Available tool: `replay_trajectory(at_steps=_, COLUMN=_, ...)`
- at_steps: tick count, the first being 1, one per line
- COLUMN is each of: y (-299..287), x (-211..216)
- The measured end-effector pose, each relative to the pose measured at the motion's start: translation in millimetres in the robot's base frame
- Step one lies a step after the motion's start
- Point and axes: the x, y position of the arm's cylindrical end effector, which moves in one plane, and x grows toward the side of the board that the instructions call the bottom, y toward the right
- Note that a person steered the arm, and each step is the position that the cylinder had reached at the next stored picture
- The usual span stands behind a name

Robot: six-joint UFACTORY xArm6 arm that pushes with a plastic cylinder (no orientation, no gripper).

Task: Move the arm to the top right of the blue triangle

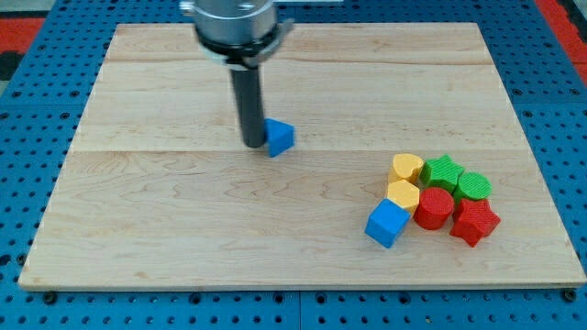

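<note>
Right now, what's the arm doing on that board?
My tip sits on the wooden board, right against the view's left side of the blue triangle; whether they touch is hard to tell. The task puts my tip at the triangle's top right, so it is not there yet. The other blocks sit apart in a cluster at the view's lower right: two yellow blocks, two green blocks, a red cylinder, a red star and a blue cube.

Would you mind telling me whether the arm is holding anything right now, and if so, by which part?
Nothing is held. The arm ends in a plain rod; my tip sits right beside the blue triangle, on its left in the view, apparently touching.
</note>
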Motion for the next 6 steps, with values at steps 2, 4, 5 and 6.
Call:
replay_trajectory(at_steps=2, y=38, x=-28)
replay_trajectory(at_steps=4, y=107, x=-15)
replay_trajectory(at_steps=5, y=102, x=-43)
replay_trajectory(at_steps=6, y=106, x=-48)
